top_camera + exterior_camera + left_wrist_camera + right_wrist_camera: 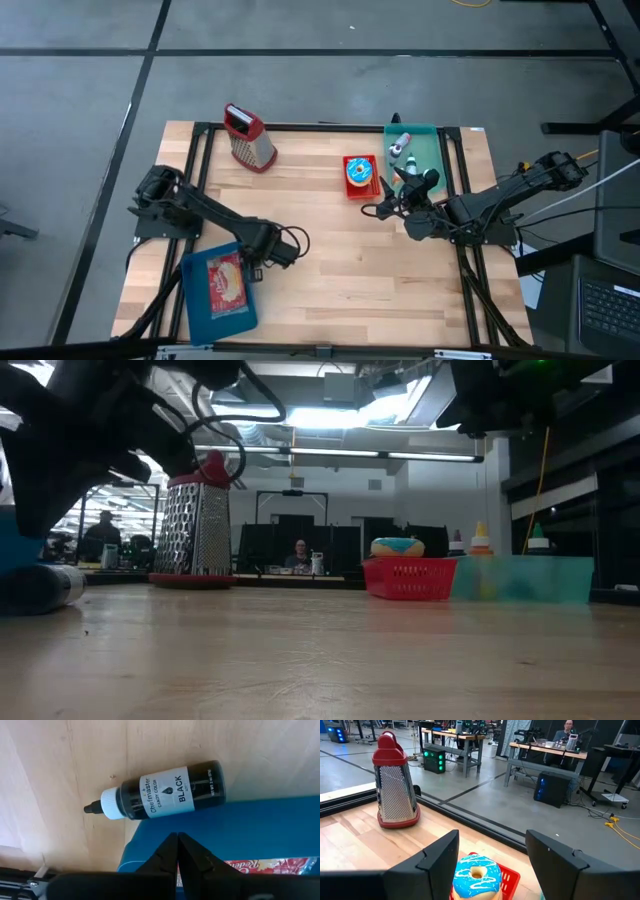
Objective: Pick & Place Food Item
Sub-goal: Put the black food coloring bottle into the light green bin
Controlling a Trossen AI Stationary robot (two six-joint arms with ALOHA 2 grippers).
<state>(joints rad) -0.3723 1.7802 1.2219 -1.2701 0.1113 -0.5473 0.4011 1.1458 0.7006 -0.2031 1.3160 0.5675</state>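
The right gripper (492, 857), fingers spread, hangs just in front of the doughnut (359, 171) in its red basket (360, 188) near the tabletop's far edge, far nearer than the pressed-together left gripper (247, 272).

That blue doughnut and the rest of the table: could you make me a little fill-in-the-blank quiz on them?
1. The doughnut with blue icing sits in a small ___ basket.
2. The bottle lying on the wood is labelled with the colour ___.
3. The grater has a ___ handle.
4. The left gripper is ___.

Missing words: red; black; red; shut
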